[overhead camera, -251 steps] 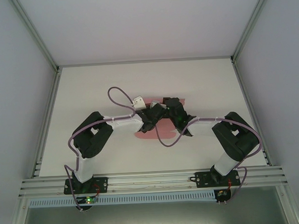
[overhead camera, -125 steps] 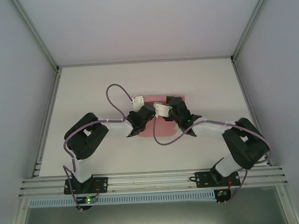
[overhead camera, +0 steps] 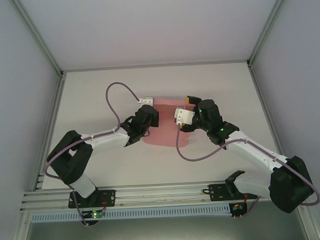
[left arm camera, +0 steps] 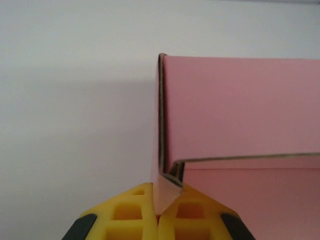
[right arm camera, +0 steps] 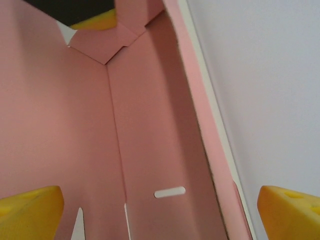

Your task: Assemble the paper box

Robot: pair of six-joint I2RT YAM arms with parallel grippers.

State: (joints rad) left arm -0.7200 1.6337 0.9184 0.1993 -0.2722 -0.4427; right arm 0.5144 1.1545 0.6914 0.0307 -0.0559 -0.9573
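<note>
The paper box [overhead camera: 168,131] is a pink creased card sheet lying mid-table with its walls partly raised. My left gripper [overhead camera: 153,116] is at its left edge. In the left wrist view the yellow fingertips [left arm camera: 140,210] are shut on a corner flap, and an upright pink wall [left arm camera: 240,110] rises behind them. My right gripper [overhead camera: 191,105] hovers at the sheet's far right corner and is open. Its yellow fingers [right arm camera: 30,210] stand wide apart over the pink panel [right arm camera: 150,125], which has a slot and cuts. A raised pink wall lies between them.
The white table [overhead camera: 95,101] is bounded by grey walls and aluminium frame rails [overhead camera: 163,193] at the near edge. Purple cables [overhead camera: 114,95] loop off both wrists above the table. The left gripper's yellow finger [right arm camera: 95,20] shows at the top of the right wrist view.
My right gripper has opened, letting go of the card, and risen. The left arm has stretched out leftward, staying shut on the flap. More of the pink sheet now shows.
</note>
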